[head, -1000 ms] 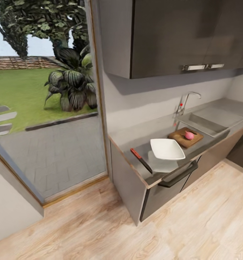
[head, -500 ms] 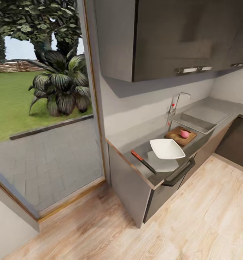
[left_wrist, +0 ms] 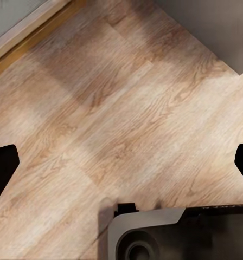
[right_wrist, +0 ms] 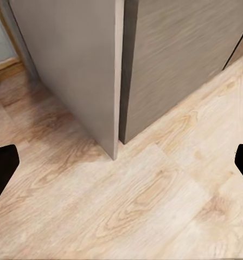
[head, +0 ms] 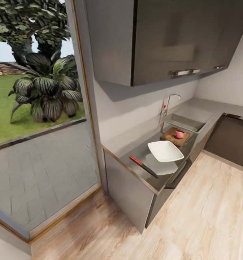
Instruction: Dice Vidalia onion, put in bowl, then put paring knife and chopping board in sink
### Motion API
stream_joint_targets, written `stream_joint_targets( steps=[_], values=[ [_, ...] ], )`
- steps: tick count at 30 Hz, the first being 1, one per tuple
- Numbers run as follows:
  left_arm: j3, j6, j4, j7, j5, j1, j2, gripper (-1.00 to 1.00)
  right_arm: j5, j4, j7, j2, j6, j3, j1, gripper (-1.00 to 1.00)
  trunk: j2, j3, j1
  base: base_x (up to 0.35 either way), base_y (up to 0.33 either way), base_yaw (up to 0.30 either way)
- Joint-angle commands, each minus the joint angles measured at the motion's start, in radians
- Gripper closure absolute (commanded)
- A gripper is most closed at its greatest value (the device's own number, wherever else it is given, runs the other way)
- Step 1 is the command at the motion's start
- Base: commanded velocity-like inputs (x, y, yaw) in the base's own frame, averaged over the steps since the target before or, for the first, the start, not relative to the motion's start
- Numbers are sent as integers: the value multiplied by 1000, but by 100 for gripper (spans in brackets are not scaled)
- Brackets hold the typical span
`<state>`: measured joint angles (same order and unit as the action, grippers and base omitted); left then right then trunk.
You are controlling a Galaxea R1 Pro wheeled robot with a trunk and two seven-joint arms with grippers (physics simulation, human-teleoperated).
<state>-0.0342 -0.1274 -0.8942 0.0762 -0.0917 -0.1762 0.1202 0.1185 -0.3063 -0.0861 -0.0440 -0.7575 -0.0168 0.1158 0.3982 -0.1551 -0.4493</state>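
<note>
one pink-red onion (head: 179, 134) is sitting on the chopping board (head: 174, 136), already out of the sink (head: 183, 121), which is lying just beyond the board beside the chrome tap (head: 166, 108). nearer the counter's end, the white bowl (head: 165, 151) is resting on the countertop (head: 149, 164), and the paring knife (head: 143, 166) is lying just beside the bowl near the front edge, red handle pointing toward the wall.

both pincers are hanging low and well apart from all of this. the left gripper (left_wrist: 121, 162) is facing the wooden floor (left_wrist: 116, 114) with its dark fingertips (left_wrist: 2, 168) showing at the far sides of its wrist view, spread wide and grasping nothing. the right gripper (right_wrist: 121, 162) is likewise released, fingers (right_wrist: 2, 170) wide apart, looking at the floor and the foot of the grey cabinets (right_wrist: 154, 59) ahead of it.

judging by this, the fetching step looks done and the robot is approaching the counter for the dicing step. the next move is probably calling for rolling closer and squaring up to the counter, then raising an arm above the countertop to reach the knife's handle, since neither pincer is near it.
</note>
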Motion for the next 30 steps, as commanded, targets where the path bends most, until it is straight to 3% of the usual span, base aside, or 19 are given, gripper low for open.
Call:
stream_joint_targets(
  steps=[1, 15, 30],
  values=[
    [-2, -1, -1, 2, -9, 0, 1, -100, 11, 1, -9, 0, -2, -2, 1, -100, 2, -1, -1, 26, 43, -246],
    [-3, -1, 6, 2, -5, 0, 1, -100, 11, 1, -9, 0, 0, -2, 1, -100, 2, 10, -1, 2, 46, -278],
    [-4, -1, 6, 2, -5, 0, 1, -100, 10, 0, -9, 0, 0, -2, 1, -100, 2, 21, -1, 0, 273, -281]
  ],
)
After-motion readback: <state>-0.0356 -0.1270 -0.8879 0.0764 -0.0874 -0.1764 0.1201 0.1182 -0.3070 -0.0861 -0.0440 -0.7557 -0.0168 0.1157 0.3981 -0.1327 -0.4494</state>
